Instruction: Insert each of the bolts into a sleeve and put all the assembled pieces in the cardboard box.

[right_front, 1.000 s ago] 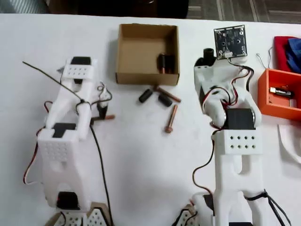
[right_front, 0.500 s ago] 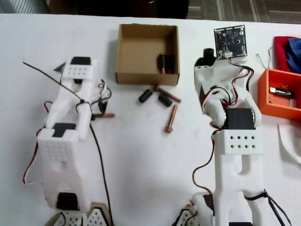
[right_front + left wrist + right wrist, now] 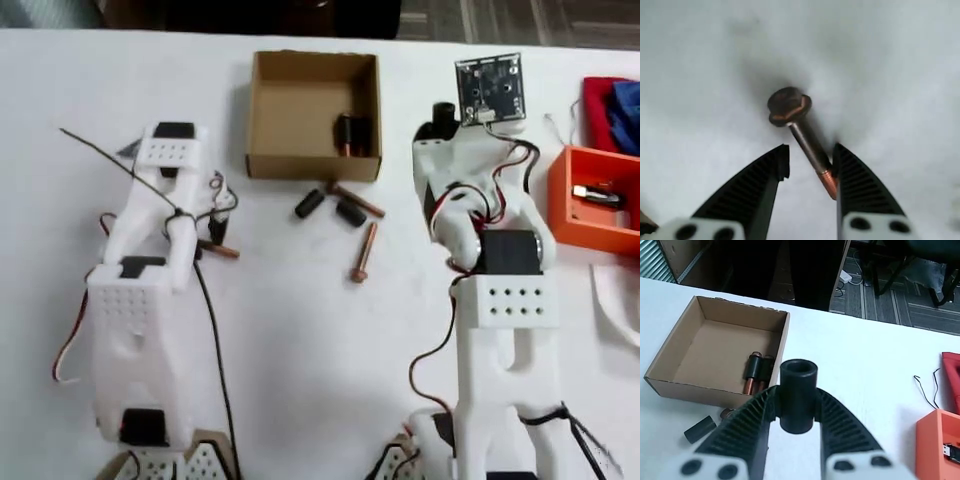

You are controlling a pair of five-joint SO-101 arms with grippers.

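A copper bolt lies on the white table between the fingers of my left gripper. The gripper is open, and the bolt's threaded end leans against one finger. From above, this bolt pokes out beside the left gripper. My right gripper is shut on a black sleeve held upright, hole up, to the right of the cardboard box. Two assembled pieces lie in the box. Two loose sleeves and two bolts lie in front of it.
An orange tray holding a small part stands at the right, with red and blue cloth behind it. A thin black wire sticks out from the left arm. Bare white table lies between the nearer parts of the two arms.
The bolt at my left gripper has swung from level to slanted, and the left arm has shifted slightly. The right arm and its sleeve have not moved.
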